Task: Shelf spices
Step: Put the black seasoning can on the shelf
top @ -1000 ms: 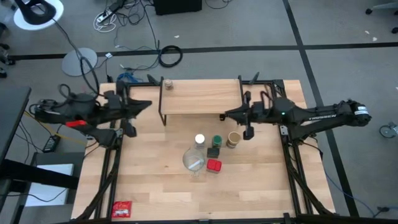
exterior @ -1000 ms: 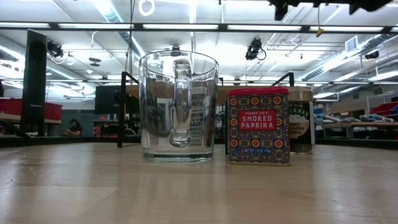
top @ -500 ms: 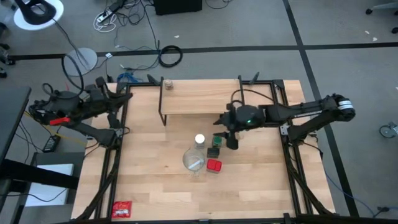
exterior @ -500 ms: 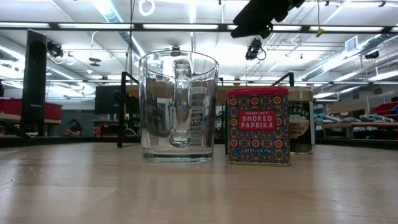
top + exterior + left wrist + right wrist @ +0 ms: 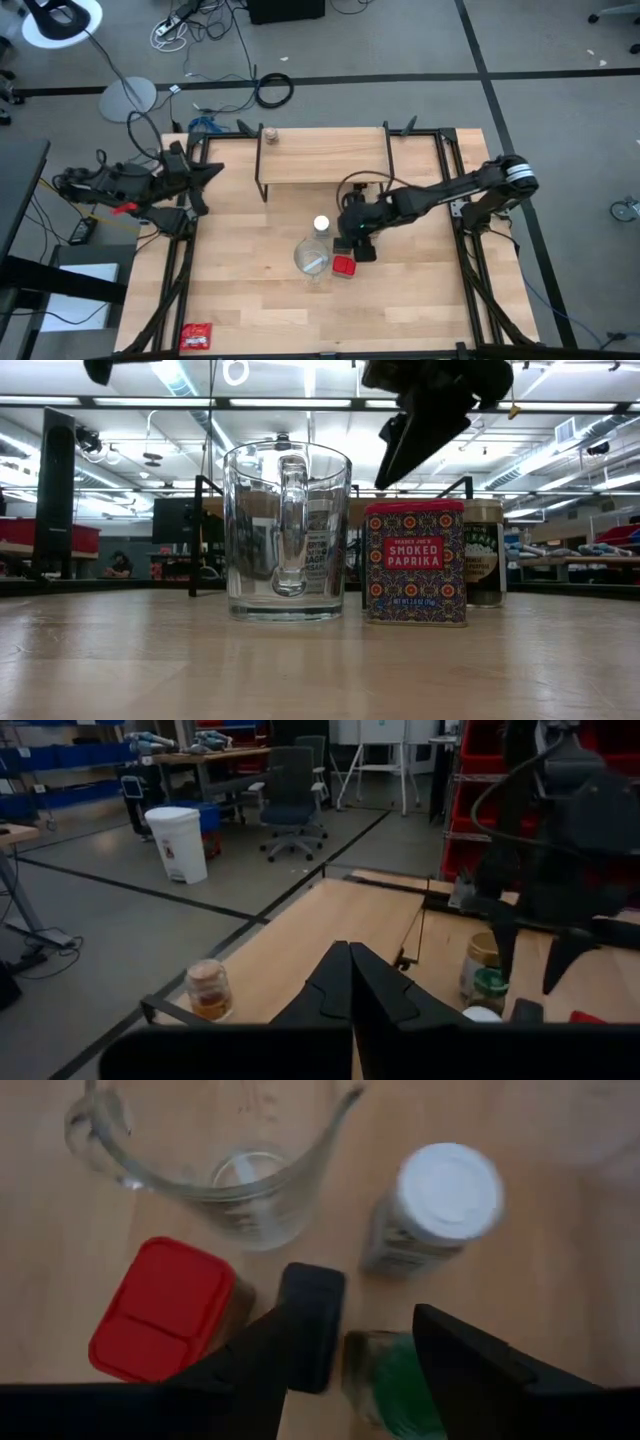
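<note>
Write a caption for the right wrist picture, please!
Open right gripper hovers over green-lidded jar, beside red tin.

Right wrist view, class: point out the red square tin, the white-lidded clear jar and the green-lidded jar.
Red square tin (image 5: 160,1308), right wrist view, lid centre.
White-lidded clear jar (image 5: 447,1192), right wrist view, lid top.
Green-lidded jar (image 5: 400,1390), right wrist view, lid.

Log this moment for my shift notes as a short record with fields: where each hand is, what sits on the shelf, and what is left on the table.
right hand: open, fingers straddling the green-lidded jar, not closed on it
left hand: shut, empty, waiting at the table's left edge
shelf: holds only the tiny brownish jar
table: white-lidded jar, green-lidded jar, red tin, glass pitcher, red packet
task state: most spices not yet shelved
</note>
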Robot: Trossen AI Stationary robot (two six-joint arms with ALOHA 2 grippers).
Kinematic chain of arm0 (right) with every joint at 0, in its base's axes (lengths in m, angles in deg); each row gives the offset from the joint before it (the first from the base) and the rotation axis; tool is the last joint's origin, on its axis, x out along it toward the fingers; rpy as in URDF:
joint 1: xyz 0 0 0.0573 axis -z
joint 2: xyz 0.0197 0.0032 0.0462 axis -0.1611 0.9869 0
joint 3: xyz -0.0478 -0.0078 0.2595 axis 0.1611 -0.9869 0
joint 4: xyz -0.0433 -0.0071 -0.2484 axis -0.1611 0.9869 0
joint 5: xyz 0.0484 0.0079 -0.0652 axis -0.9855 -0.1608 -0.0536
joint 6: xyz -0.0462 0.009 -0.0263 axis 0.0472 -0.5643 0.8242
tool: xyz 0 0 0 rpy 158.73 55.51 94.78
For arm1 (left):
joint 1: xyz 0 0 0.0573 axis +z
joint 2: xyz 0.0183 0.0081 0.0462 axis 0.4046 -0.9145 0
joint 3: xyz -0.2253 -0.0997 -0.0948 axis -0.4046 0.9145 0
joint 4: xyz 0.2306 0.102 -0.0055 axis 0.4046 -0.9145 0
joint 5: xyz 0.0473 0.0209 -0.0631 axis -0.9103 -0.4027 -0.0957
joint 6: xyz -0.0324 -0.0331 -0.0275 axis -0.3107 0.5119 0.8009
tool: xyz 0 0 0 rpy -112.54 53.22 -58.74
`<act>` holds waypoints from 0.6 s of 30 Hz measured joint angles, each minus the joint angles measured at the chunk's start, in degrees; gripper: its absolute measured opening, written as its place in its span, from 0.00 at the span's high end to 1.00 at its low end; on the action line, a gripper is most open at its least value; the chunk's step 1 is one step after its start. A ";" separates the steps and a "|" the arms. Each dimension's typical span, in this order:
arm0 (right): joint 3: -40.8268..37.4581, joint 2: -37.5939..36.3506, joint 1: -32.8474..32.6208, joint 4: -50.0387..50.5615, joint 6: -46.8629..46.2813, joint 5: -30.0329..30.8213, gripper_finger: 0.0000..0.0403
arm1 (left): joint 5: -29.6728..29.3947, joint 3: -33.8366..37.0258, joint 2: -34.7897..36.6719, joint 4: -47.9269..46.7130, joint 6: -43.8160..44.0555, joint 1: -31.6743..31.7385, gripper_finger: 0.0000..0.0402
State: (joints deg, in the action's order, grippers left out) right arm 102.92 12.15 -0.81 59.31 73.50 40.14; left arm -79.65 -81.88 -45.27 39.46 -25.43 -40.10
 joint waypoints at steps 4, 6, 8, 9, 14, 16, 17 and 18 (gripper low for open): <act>1.45 3.57 -0.70 0.31 0.51 -1.79 0.49 | 0.07 4.61 -0.10 5.40 0.07 0.01 1.00; 2.38 5.05 -0.82 1.11 0.56 -2.19 0.48 | 0.08 6.85 -0.05 7.19 0.20 0.00 1.00; 3.52 6.35 -0.82 1.74 0.47 -2.51 0.47 | 0.14 8.61 -0.08 9.54 0.07 0.01 1.00; 4.00 6.92 -0.82 2.03 0.23 -2.54 0.47 | 0.17 9.21 -0.10 10.72 -0.15 0.01 1.00; 4.90 7.88 -0.25 3.05 -3.41 -4.15 0.43 | 0.22 9.79 -0.06 14.80 -1.23 0.05 1.00; 4.93 7.88 0.08 3.28 -5.44 -5.16 0.41 | 0.99 9.77 -0.01 14.64 0.23 0.05 1.00; 4.93 7.88 0.10 3.56 -6.35 -5.52 0.40 | 2.15 9.77 -0.04 14.02 1.20 0.04 1.00; 4.93 7.88 0.15 3.69 -6.86 -5.72 0.39 | 3.67 9.77 -0.08 12.96 2.13 0.01 1.00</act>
State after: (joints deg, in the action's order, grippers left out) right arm 107.84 20.03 -0.66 63.01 66.64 34.42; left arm -75.98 -72.11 -45.35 52.42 -23.31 -40.10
